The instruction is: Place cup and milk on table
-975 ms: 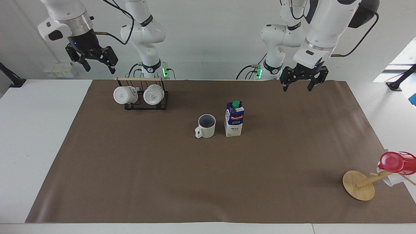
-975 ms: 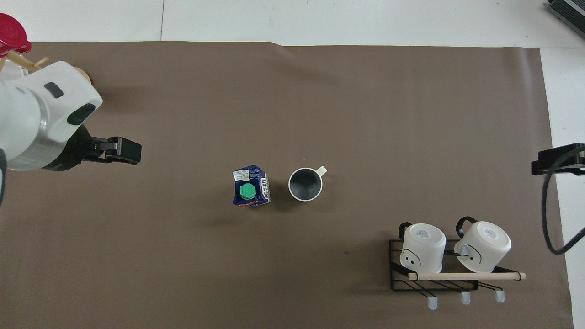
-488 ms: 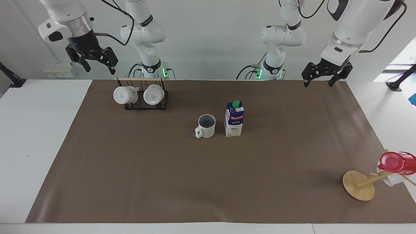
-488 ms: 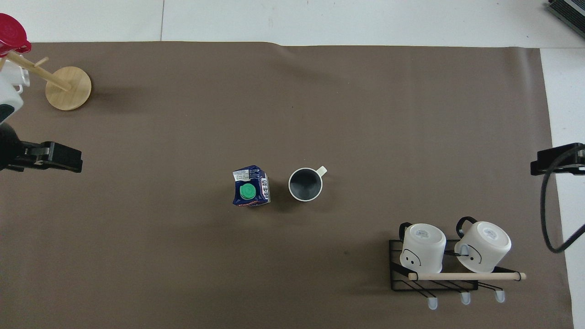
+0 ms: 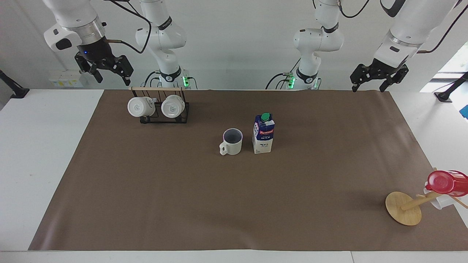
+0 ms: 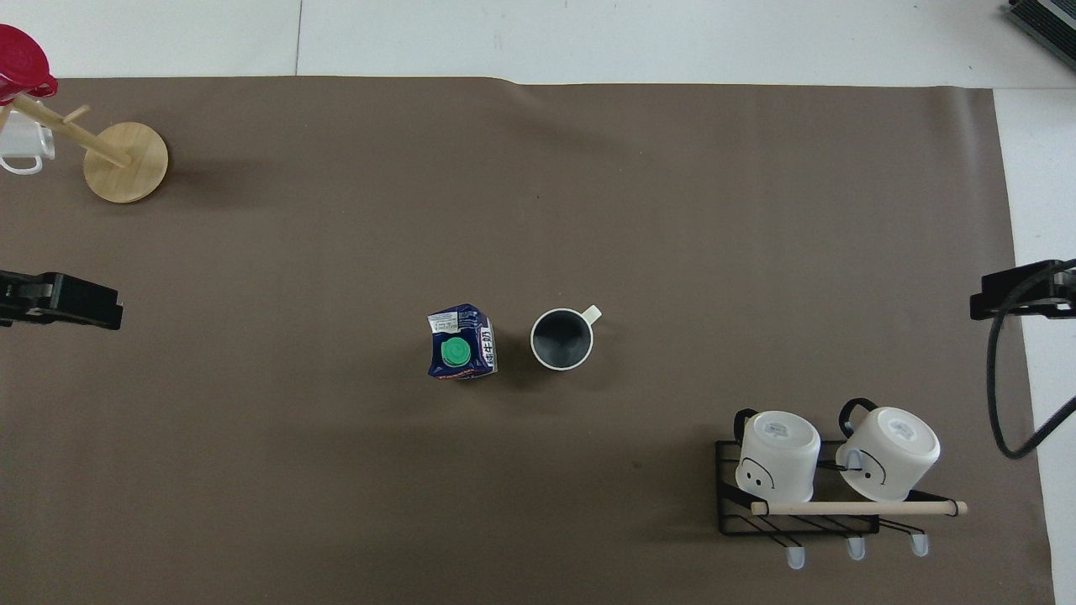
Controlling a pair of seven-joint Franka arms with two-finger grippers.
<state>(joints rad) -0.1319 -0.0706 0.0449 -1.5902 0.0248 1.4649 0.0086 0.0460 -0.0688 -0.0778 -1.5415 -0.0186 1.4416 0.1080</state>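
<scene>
The cup point(image 5: 232, 141) point(image 6: 561, 339), cream-white with a dark inside, stands upright on the brown paper of the table point(image 5: 182, 190) point(image 6: 336, 470) near its middle. The milk point(image 5: 263, 133) point(image 6: 460, 343), a blue-and-white carton with a green cap, stands upright beside the cup, toward the left arm's end. My left gripper point(image 5: 369, 85) point(image 6: 92, 304) is open and empty, raised over the paper's corner at the left arm's end. My right gripper point(image 5: 112, 76) point(image 6: 996, 304) is open and empty, raised near the wire rack.
A black wire rack point(image 5: 164, 113) point(image 6: 807, 504) with two dark-handled white mugs stands near the right arm's base. A wooden mug tree point(image 5: 404, 208) point(image 6: 126, 151) with a red cup point(image 5: 444, 182) point(image 6: 21, 63) stands at the left arm's end, farther from the robots.
My left gripper has risen and drawn back from over the paper toward the table's left-arm end. My right gripper has not moved. The cup and the milk have not moved.
</scene>
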